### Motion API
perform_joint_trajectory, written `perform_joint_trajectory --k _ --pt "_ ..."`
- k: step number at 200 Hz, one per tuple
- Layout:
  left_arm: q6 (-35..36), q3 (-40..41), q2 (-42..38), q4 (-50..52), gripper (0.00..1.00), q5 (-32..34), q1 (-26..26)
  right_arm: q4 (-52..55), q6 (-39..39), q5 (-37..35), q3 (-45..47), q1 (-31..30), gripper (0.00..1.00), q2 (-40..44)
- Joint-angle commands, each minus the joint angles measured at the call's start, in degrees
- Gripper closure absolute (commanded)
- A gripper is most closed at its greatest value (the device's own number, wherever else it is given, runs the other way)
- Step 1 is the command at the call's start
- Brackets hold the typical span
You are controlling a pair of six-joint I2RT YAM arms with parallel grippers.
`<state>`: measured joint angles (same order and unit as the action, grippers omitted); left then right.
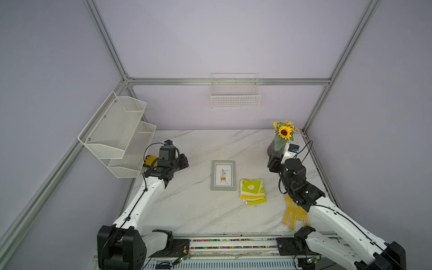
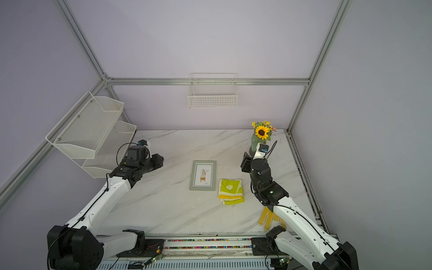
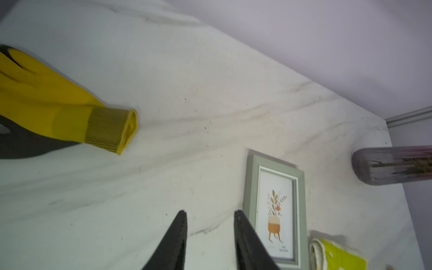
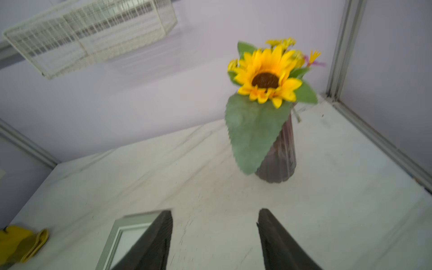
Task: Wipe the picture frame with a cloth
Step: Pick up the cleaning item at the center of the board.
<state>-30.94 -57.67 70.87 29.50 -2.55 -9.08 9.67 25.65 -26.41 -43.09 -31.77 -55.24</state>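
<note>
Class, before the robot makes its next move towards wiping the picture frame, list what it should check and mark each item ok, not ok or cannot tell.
1. The cloth lies clear of the picture frame, nothing on it: ok.
2. The picture frame lies flat on the table, print up: ok.
3. The right gripper is empty, jaws apart: ok.
4. The left gripper is empty, jaws apart: ok.
5. The right gripper points at the cloth: not ok; it faces the sunflower vase.
6. Dirt on the frame: cannot tell.

Table (image 1: 187,210) bears picture frame (image 1: 223,175); cloth (image 1: 253,191); vase (image 4: 280,163); rubber glove (image 3: 46,109); mesh glove (image 1: 294,214).
</note>
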Motion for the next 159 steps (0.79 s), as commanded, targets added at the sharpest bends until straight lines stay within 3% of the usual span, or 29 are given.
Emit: perform_joint_trajectory --k 1,35,47,61,78,97,159 --pt "-2.96 -7.89 3.84 11.08 0.69 -1.53 -5.48 24.93 13.25 -3.26 -2.22 -6.14 0.32 -3.37" --pt "-2.49 -17.18 15.11 16.91 0.66 -3.01 -6.97 33.69 22.47 -6.36 -5.00 -12.44 0.28 -9.82" --pt "-3.08 -18.16 17.14 16.79 0.66 -2.09 -7.33 35.09 25.85 -6.41 -5.61 -12.74 0.20 -10.24" --pt "-3.26 -18.81 19.04 15.80 0.66 -2.62 -7.40 33.57 25.21 -5.79 -5.48 -12.87 0.17 -9.04" --pt "-2.72 -20.09 21.97 15.48 0.61 -3.82 -7.37 29.41 22.83 -4.18 -4.17 -12.83 0.03 -6.52" --pt "-2.23 -21.86 25.58 15.39 0.60 -3.60 -7.35 24.46 18.08 -1.07 -3.42 -12.68 0.05 -6.14" --pt "-1.50 -26.01 32.64 15.03 0.61 -5.15 -7.35 29.44 11.32 3.10 -12.73 -11.86 0.07 -26.95"
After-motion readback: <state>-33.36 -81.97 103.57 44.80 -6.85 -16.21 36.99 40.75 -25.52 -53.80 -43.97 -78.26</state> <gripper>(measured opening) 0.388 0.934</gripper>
